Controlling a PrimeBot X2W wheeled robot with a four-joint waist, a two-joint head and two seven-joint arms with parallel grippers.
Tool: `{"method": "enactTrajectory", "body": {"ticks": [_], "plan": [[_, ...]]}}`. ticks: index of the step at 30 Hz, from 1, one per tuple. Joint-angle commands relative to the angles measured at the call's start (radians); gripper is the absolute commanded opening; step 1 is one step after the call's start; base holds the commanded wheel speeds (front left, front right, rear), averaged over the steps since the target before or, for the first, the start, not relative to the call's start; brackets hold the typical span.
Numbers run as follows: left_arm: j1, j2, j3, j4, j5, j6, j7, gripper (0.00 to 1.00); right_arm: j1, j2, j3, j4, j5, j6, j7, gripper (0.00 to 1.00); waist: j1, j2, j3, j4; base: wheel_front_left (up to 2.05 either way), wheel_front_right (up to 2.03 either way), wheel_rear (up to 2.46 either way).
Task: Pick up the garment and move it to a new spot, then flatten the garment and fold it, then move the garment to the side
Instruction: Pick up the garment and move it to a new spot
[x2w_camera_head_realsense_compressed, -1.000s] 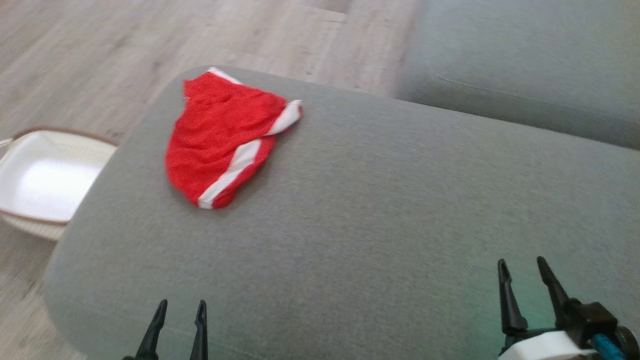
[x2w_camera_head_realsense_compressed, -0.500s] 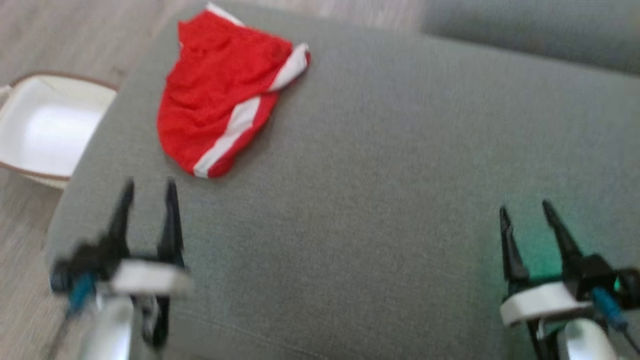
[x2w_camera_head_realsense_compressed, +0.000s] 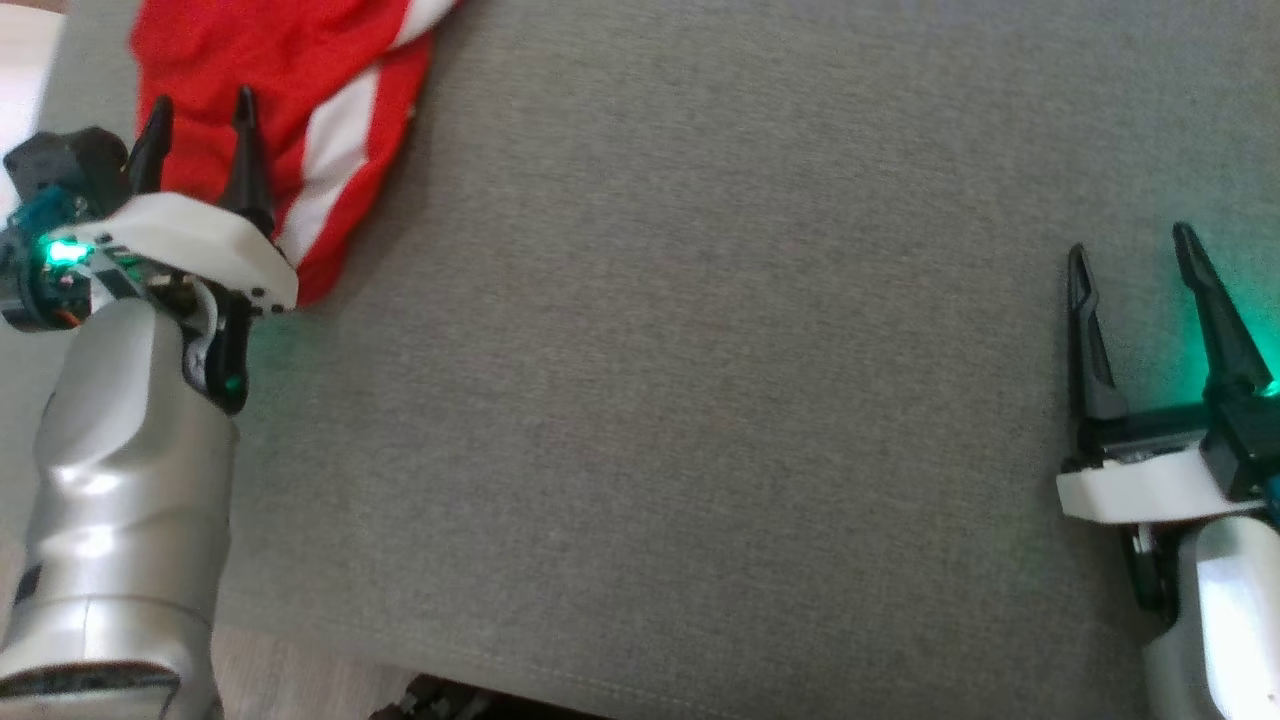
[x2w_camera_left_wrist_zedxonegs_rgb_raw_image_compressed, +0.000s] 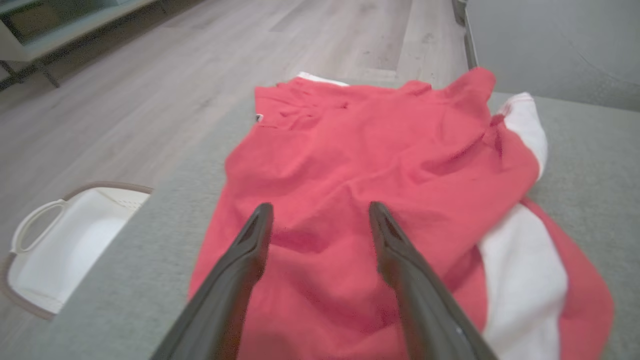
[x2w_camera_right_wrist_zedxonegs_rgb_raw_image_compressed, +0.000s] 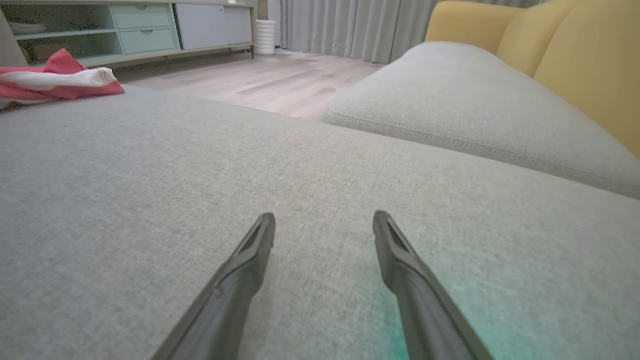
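Observation:
The garment is a crumpled pair of red shorts with white side stripes, lying on the grey cushion at the upper left of the head view. My left gripper hovers open over its near edge; in the left wrist view the red garment spreads beyond the left gripper, with nothing between the fingers. My right gripper stands open over bare cushion at the right, far from the cloth. The right wrist view shows the right gripper above grey fabric, the garment small at the far left.
A white basket with a brown rim sits on the wooden floor left of the cushion. A second grey cushion and a yellow sofa back lie beyond on the right. A pale green cabinet stands across the room.
The head camera has tilted down, so the whole picture shifted. My left arm has reached forward until its fingers are over the garment's near edge. The garment lies as before.

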Motion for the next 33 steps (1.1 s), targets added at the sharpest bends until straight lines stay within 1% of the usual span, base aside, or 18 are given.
{"method": "enactTrajectory", "body": {"ticks": [1,4,5,6,7,9,12,15,18,21,24,29,33], "plan": [[-0.044,0.063,0.015,0.029,-0.01,0.002,0.014,1.0,-0.016,-0.013,0.016,0.016,-0.004,0.007,0.002,1.0,-0.0002,0.0,0.029,-0.034,0.0,0.0,0.0],[-0.087,0.061,-0.023,0.108,-0.022,0.002,0.052,1.0,-0.024,-0.008,0.016,0.013,-0.001,0.007,0.002,1.0,-0.0002,0.0,0.027,-0.048,0.0,0.0,0.0],[-0.087,0.061,-0.023,0.108,-0.022,0.002,0.052,1.0,-0.024,-0.008,0.016,0.013,-0.001,0.007,0.002,1.0,-0.0002,0.0,0.027,-0.048,0.0,0.0,0.0],[-0.096,0.061,-0.042,0.128,-0.026,0.002,0.065,0.53,-0.025,-0.006,0.016,0.014,0.0,0.007,0.002,1.0,-0.0002,0.0,0.024,-0.052,0.0,0.0,0.0],[-0.103,0.061,-0.059,0.144,-0.032,0.002,0.077,0.0,-0.025,-0.003,0.016,0.016,0.001,0.007,0.001,1.0,-0.0002,0.0,0.018,-0.056,0.0,0.0,0.0],[-0.111,0.066,-0.094,0.161,-0.049,0.002,0.098,0.0,-0.026,0.004,0.013,0.022,0.006,0.007,0.0,1.0,-0.0002,0.0,0.008,-0.063,0.0,0.0,0.0],[-0.122,0.087,-0.125,0.158,-0.089,0.002,0.095,0.0,-0.025,0.017,0.01,0.037,0.013,0.007,-0.004,1.0,-0.0002,0.0,-0.021,-0.075,0.0,0.0,0.0],[-0.136,0.118,-0.145,0.118,-0.126,0.002,0.062,0.0,-0.018,0.029,0.009,0.059,0.023,0.007,-0.007,1.0,-0.0002,0.0,-0.063,-0.086,0.0,0.0,0.0],[-0.148,0.142,-0.182,0.04,-0.162,0.002,0.045,0.0,-0.005,0.041,0.01,0.083,0.036,0.007,-0.009,1.0,-0.0002,0.0,-0.115,-0.098,0.0,0.0,0.0],[-0.143,0.159,-0.243,-0.08,-0.202,0.002,0.069,0.0,0.006,0.05,0.015,0.093,0.054,0.007,-0.01,1.0,-0.0002,0.0,-0.168,-0.116,0.0,0.0,0.0],[-0.118,0.176,-0.306,-0.236,-0.248,0.002,0.125,0.0,0.016,0.055,0.023,0.097,0.075,0.007,-0.01,1.0,-0.0002,0.0,-0.212,-0.145,0.0,0.0,0.0],[-0.046,0.213,-0.369,-0.528,-0.331,0.002,0.252,0.0,0.024,0.057,0.057,0.101,0.134,0.007,-0.01,1.0,-0.0002,0.0,-0.262,-0.22,0.0,0.0,0.0],[0.026,0.217,-0.396,-0.765,-0.423,0.002,0.378,0.0,0.031,0.058,0.077,0.102,0.179,0.007,-0.011,1.0,-0.0002,0.0,-0.281,-0.295,0.0,0.0,0.0]]}}
